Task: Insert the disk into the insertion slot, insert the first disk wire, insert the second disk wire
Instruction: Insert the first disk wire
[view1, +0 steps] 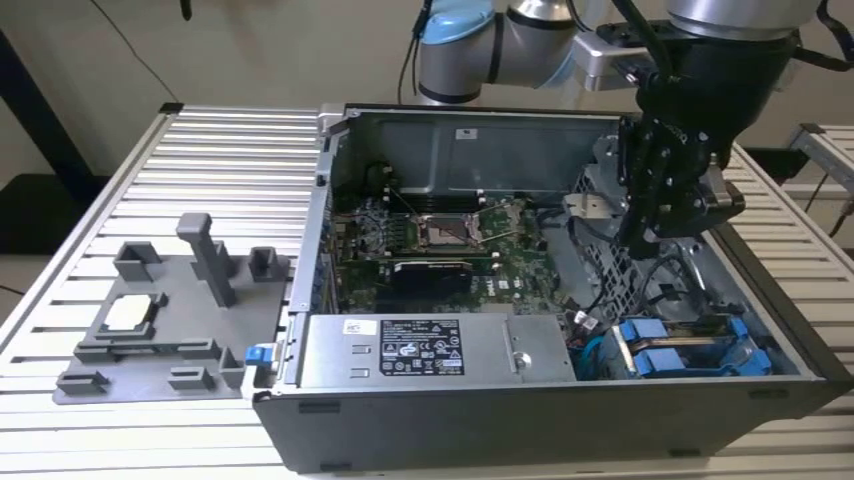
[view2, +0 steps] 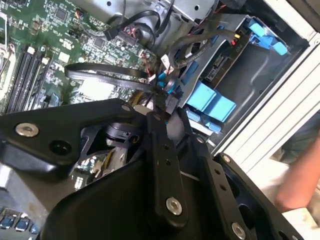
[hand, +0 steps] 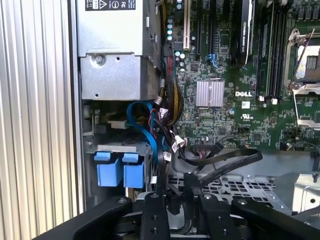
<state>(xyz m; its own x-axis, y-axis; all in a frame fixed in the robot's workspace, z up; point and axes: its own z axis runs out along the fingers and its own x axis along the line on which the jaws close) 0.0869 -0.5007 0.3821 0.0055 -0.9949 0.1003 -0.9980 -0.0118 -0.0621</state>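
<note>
- The gripper (hand: 176, 196) hangs low inside the open computer case (view1: 534, 425), towards the exterior view's right. Its fingers (hand: 152, 212) are drawn close together, and the plug end of a black wire (hand: 235, 162) sits between them and looks gripped.
- From the fingers, the black wire arcs up and over the edge of the green board (hand: 225, 115).
- Just beside the gripper is the grey drive cage (view2: 240, 70). The disk (view1: 694, 352) sits pushed into its slot (view1: 607, 345), with the blue front facing out.
- Two blue fronts lie side by side there, and I cannot tell which one is the task's own.
- A blue wire (hand: 140, 120) runs down towards the blue fronts, but its end is hidden.
- A person's hand (view2: 300, 185) rests outside the case wall.
- Judging by this, the disk step looks done and one wire is in hand. Whether any wire is plugged into the disk cannot be seen.
</note>
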